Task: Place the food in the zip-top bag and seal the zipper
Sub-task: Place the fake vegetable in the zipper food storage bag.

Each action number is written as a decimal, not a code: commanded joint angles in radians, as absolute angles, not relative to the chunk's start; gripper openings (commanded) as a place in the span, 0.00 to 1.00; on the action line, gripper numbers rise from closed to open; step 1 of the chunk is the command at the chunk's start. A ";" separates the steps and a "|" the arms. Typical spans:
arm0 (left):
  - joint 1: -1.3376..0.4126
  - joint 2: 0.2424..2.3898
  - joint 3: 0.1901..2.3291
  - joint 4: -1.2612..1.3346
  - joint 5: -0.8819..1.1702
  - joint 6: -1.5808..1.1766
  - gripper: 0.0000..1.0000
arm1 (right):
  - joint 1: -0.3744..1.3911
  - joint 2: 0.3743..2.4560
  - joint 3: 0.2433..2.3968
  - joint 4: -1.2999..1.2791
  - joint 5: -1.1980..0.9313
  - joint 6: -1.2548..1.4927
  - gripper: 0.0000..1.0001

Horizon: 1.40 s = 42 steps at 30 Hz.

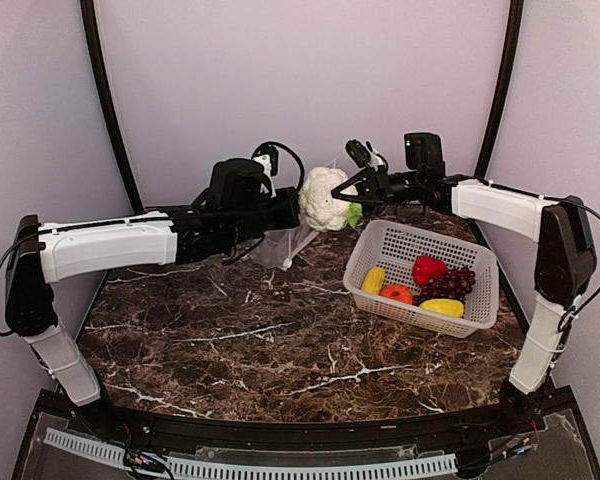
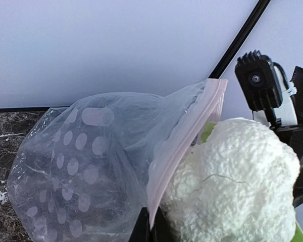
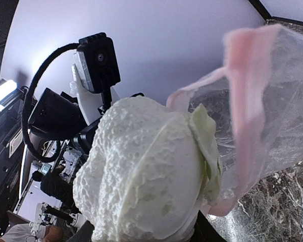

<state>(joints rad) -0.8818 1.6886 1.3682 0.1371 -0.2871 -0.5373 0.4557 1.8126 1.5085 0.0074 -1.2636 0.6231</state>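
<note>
Hanging over the rear of the dark, white-veined marble table (image 1: 240, 340), the clear, floppy zip-top bag (image 2: 81, 166), printed with pale oval dots, droops from the left hand (image 1: 292, 212), which is pinched tight on its thin pinkish zipper (image 2: 184, 136) strip. Against that strip sits the cauliflower (image 1: 323, 198), a knobbly white ball with pale green leaves, clasped in the right hand (image 1: 352, 192). The other glossy toy pieces (image 1: 427, 268) lie in the white perforated basket (image 1: 475, 300).
</note>
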 commanded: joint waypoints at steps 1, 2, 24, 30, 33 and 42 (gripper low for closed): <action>-0.892 1.630 1.355 0.190 -0.253 -0.591 0.01 | 0.432 1.834 1.449 0.307 -1.323 0.862 0.38; -0.894 1.631 1.352 0.195 -0.250 -0.596 0.01 | 0.427 1.836 1.442 0.311 -1.319 0.874 0.38; -0.925 1.708 1.397 0.211 -0.279 -0.553 0.01 | 0.449 1.811 1.352 0.254 -1.203 0.960 0.29; -0.940 1.751 1.434 0.183 -0.256 -0.534 0.01 | 0.480 1.847 1.404 0.202 -1.224 0.966 0.38; -0.944 1.751 1.440 0.173 -0.266 -0.503 0.01 | 0.482 1.861 1.383 0.154 -1.212 0.979 0.36; -0.946 1.772 1.428 0.198 -0.203 -0.445 0.01 | 0.469 1.849 1.361 0.130 -1.140 1.035 0.53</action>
